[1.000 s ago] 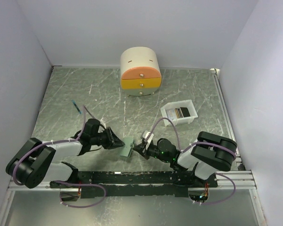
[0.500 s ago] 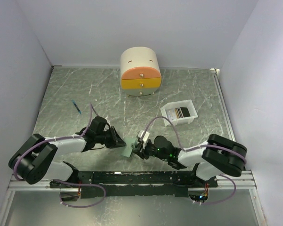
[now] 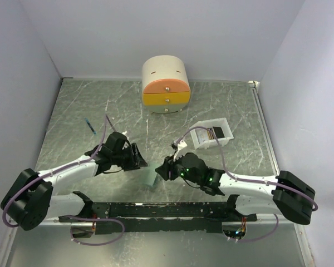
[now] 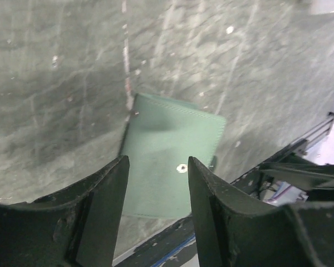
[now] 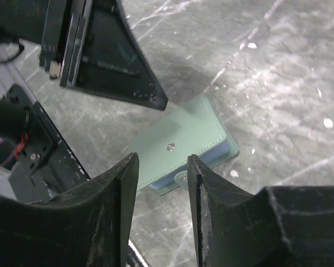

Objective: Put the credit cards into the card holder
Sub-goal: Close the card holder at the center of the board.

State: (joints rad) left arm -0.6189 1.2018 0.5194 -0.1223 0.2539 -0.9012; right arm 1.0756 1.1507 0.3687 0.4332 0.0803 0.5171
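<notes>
Card holder (image 4: 170, 144) closed, flat on tabletop (image 3: 100, 111); left claw (image 4: 156, 167), right claw (image 5: 162, 161) both released, empty, near it; I would pin one flap, lift other slowly before fetching credit cards (image 3: 214, 133)

- A round drawer box (image 3: 166, 84) stands at the far edge of the table, close to the back wall; its top is cream, and its three stacked drawer fronts run orange, yellow and grey-green, each with a small knob.
- A white rectangular tray (image 3: 228, 133) sits right of centre, turned at an angle, nearer the camera than the drawer box and well apart from it.
- A slim blue stick-like object (image 3: 89, 126), too small to identify, lies alone on the left side.
- The table (image 3: 72, 105) has a grey-green, marbled, scratched surface.
- Plain white walls (image 3: 156, 33) enclose it on three sides.
- A black rail (image 3: 156, 210) runs along the near edge.
</notes>
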